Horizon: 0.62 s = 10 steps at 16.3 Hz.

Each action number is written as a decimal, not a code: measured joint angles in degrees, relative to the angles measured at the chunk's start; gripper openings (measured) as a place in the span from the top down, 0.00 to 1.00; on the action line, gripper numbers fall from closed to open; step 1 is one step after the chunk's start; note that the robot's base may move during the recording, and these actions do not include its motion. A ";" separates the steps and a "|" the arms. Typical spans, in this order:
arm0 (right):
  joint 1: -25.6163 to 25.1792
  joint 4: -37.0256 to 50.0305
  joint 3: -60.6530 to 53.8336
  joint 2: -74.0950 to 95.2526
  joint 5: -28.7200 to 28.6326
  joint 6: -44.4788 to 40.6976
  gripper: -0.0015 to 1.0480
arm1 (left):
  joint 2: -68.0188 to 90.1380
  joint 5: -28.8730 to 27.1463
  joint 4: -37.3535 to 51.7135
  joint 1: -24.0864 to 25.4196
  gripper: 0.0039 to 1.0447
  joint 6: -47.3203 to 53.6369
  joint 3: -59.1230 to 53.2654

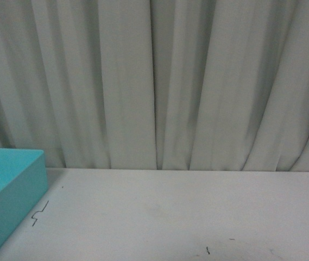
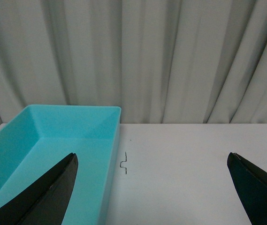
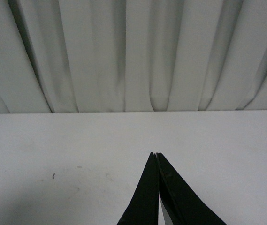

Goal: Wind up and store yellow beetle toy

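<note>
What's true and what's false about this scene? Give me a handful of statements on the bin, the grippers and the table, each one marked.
1. The open turquoise plastic bin stands at the left side of the white table. True.
2. A yellow toy car lies in the bin. False: no toy shows in any view.
3. The left gripper has its jaws wide apart. True.
4. The right gripper has its jaws wide apart. False: they are pressed together.
5. A pale pleated curtain hangs behind the table. True.
</note>
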 joint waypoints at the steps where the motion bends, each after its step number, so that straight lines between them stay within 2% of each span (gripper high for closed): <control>1: 0.00 -1.07 0.00 -2.34 0.07 0.00 0.98 | 0.00 -0.07 0.02 0.00 0.06 -0.02 0.00; 10: 0.00 -0.92 0.00 -3.67 0.17 0.02 0.98 | 0.00 0.00 0.02 -0.02 0.06 0.00 0.00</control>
